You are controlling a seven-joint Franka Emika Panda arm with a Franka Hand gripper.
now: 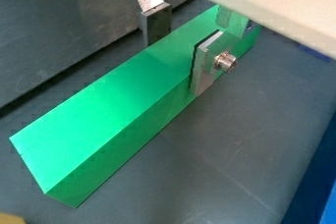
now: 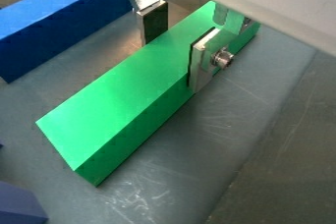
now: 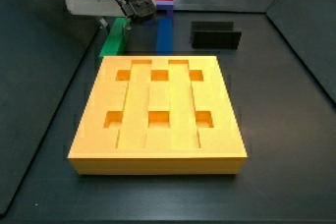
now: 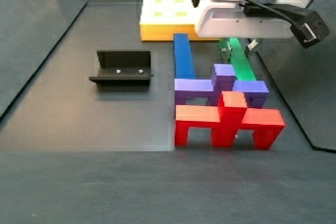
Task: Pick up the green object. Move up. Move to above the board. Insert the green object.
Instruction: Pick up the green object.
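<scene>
your yellow-orange board [image 3: 157, 110] lies flat on the dark floor, near side. beyond its far left corner the green bar [image 1: 125, 120] rests on the floor beside the blue bar [image 2: 59, 22]. your gripper [image 2: 178, 39] straddles the green bar, fingers [image 1: 207, 59] touching its sides.

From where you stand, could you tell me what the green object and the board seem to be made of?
The green object, straddled by the end effector near its middle, looks like smooth hard plastic: uniform colour, sharp edges, a soft sheen on top. The board seems to be similar matte yellow-orange plastic, possibly printed or moulded, with clean grooves and square holes; painted wood can't be ruled out.
</scene>
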